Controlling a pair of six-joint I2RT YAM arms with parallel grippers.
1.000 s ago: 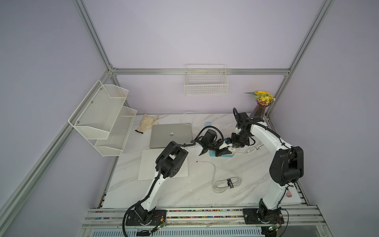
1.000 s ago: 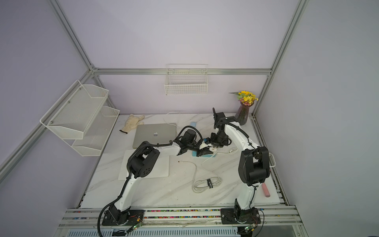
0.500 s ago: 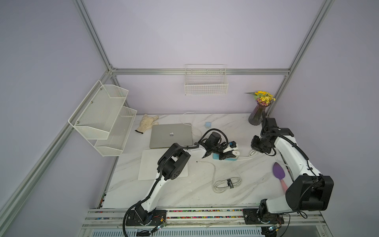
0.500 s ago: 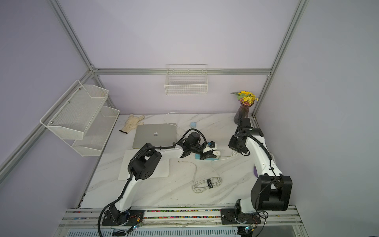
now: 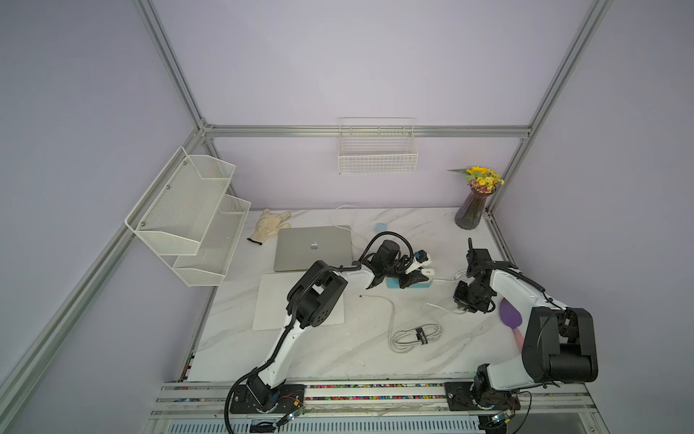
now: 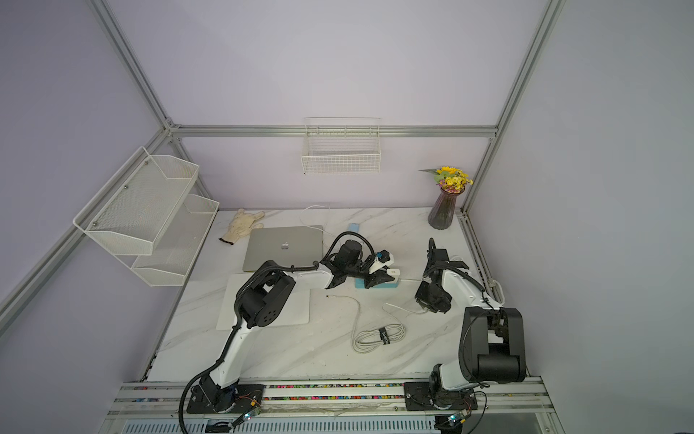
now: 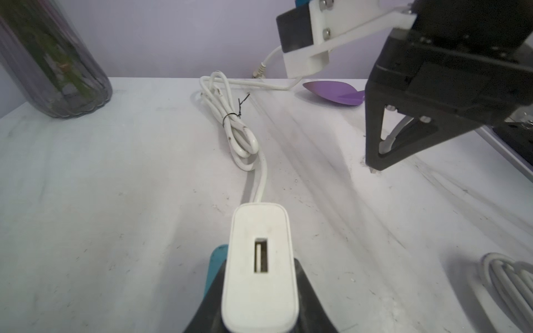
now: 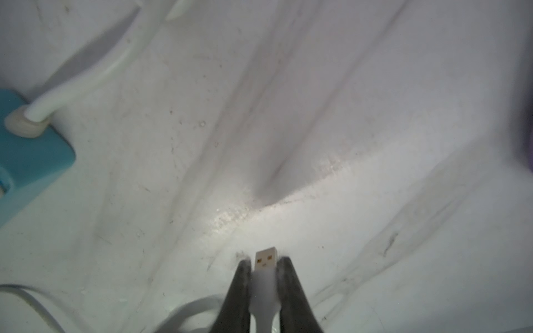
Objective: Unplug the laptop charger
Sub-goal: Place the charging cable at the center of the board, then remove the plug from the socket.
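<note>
1. Done: the white cable's flat metal plug is out. The right fingers pinch it near the white marble table.
2. The left fingers squeeze the small white charger block, which sits on the blue power strip.
3. The block may need pulling off.

Both top views high overhead, whole table, wrist views close, low.

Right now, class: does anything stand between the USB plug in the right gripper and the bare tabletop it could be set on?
Nothing visible does. The right gripper pinches the USB plug over bare marble tabletop; the blue power strip lies off to one side, and the left gripper clamps the white charger.
</note>
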